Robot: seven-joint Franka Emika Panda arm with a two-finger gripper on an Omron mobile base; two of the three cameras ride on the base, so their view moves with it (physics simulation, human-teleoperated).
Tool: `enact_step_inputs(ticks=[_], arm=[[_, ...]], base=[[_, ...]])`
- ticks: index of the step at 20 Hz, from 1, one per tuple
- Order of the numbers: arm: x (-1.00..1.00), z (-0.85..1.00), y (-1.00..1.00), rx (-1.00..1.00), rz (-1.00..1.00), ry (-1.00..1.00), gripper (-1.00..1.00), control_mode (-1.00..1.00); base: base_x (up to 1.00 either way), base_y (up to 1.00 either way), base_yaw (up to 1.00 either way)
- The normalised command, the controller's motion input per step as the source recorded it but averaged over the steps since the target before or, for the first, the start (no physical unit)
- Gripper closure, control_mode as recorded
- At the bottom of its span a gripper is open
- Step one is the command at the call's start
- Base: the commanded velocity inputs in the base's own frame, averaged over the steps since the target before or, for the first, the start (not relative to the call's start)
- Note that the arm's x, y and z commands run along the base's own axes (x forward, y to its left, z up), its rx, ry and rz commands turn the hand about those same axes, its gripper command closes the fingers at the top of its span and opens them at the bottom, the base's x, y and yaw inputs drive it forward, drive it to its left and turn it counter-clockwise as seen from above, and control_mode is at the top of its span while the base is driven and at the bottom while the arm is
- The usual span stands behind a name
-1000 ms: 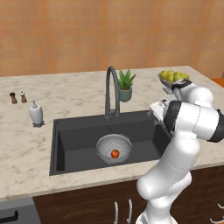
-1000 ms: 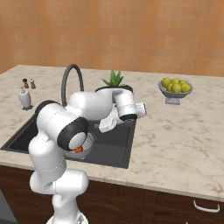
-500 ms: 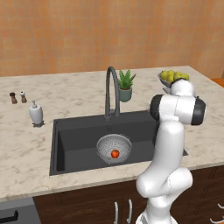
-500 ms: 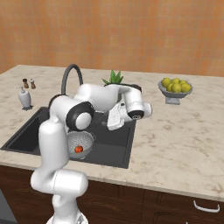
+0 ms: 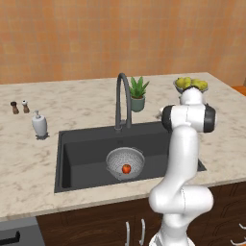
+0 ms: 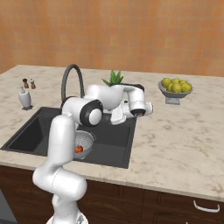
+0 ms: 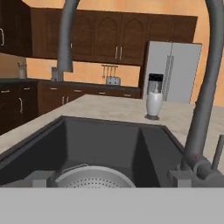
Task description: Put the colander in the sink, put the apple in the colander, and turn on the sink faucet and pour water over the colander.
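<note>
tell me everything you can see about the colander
The colander is a round silver-grey metal bowl, perforated all over, with a raised rim. It sits upright on the floor of the dark sink, below the gooseneck faucet. A small red apple lies inside it. Nothing else touches it; no water is visible.

Orange tiled wall [image 5: 120,33], beige marble counter [image 6: 183,144], dark brown cabinets [image 7: 113,39], silver fridge [image 7: 173,72]

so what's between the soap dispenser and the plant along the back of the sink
The faucet rises between the soap dispenser and the plant, seen in the left base view.
</note>
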Motion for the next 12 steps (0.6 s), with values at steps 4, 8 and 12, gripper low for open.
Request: enact_step_inputs(ticks=[4,8,12], arm=[[0.54,-0.18,0.62,-0.04,-0.25,0.0,-1.0,-1.0],[0.12,-0.06,0.58,-0.11,-0.25,-0.02,-1.0,-1.0],[0.27,-0.02,0.55,-0.16,-0.25,-0.09,-1.0,-1.0]], base=[[0.0,0.0,0.0],[0.0,0.0,0.0],[0.0,0.0,0.0]])
